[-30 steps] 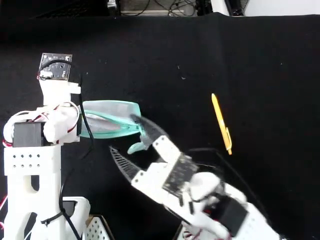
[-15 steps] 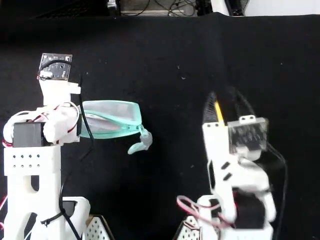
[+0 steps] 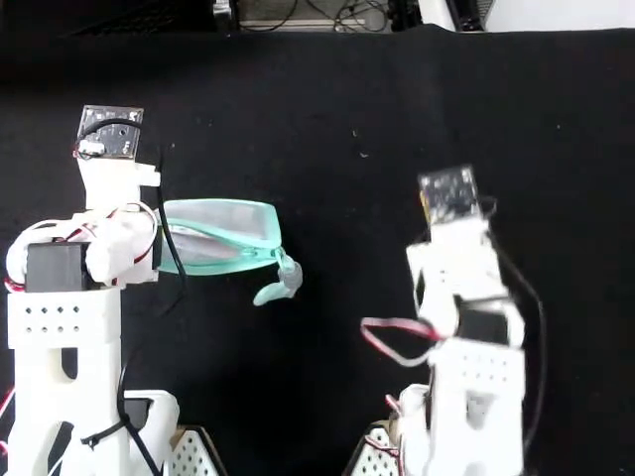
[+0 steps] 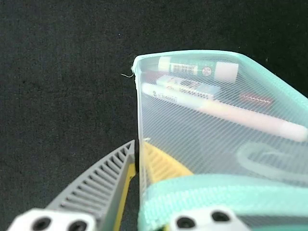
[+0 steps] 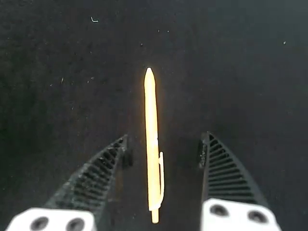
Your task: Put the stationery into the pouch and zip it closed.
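Biggest thing first: the table [image 3: 556,129] is covered in black cloth, and its far edge runs along the back with cables behind it. The left arm [image 3: 69,288] stands at the near left and the right arm [image 3: 466,327] at the near right, well apart from each other.

The pouch [image 3: 223,233] is see-through mesh with teal trim. It lies with its long axis across the table, and a teal strap [image 3: 278,283] trails off the end that points toward the right arm. The left gripper [image 4: 139,156] is clamped on the other end, with the mesh wall pinched between the grey finger [image 4: 96,187] and the yellow one behind it. Through the mesh I can see a white marker [image 4: 226,113] and a green-and-white tube [image 4: 192,66], both lying along the pouch's length.

The right gripper [image 5: 165,138] is spread wide and straddles the yellow pen [image 5: 153,144], with neither finger touching it. The pen lies flat on the cloth in line with the gripper's reach, tip pointing away from the wrist and clip end nearest it. There's bare cloth on both sides of the pen and past its tip, and a broad strip of cloth between the pouch and the right arm.
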You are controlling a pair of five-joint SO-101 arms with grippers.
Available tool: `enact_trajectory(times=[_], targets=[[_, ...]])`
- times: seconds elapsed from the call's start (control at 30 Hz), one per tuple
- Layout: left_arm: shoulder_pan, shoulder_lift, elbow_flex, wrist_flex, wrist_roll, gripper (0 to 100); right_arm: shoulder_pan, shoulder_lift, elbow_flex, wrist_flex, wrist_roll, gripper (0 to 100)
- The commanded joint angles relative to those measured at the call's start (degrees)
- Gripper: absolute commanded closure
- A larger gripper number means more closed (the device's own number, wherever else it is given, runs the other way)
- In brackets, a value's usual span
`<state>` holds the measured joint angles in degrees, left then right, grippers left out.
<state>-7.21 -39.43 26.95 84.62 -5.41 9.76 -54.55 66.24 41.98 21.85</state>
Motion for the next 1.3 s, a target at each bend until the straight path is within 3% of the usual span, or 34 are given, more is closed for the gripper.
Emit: enact_trajectory(times=[0.0,0.3,0.63,0.77,0.9,1.07,1.27], targets=[[-0.7,0.3,0.8,-0.2,-0.3,97,0.6,17.1,-13.6,-1.1,0.6,77.3],[-0.7,0.3,0.8,-0.2,-0.3,97,0.5,54.3,-41.7,5.4,1.1,77.6],[-0.7,0.3,0.8,-0.2,-0.4,97,-0.1,74.9,-61.4,12.6,1.2,77.6],[-0.7,0.3,0.8,-0.2,-0.4,97,-1.6,82.8,-65.3,12.5,6.1,77.6],[-0.7,0.3,0.8,-0.2,-0.4,97,-2.7,86.3,-69.0,15.5,10.1,79.2],[-0.7,0.3,0.8,-0.2,-0.4,97,-2.5,86.9,-72.8,16.9,10.1,99.2],[-0.7,0.3,0.8,-0.2,-0.4,97,-2.4,86.5,-73.5,18.5,9.9,98.5]])
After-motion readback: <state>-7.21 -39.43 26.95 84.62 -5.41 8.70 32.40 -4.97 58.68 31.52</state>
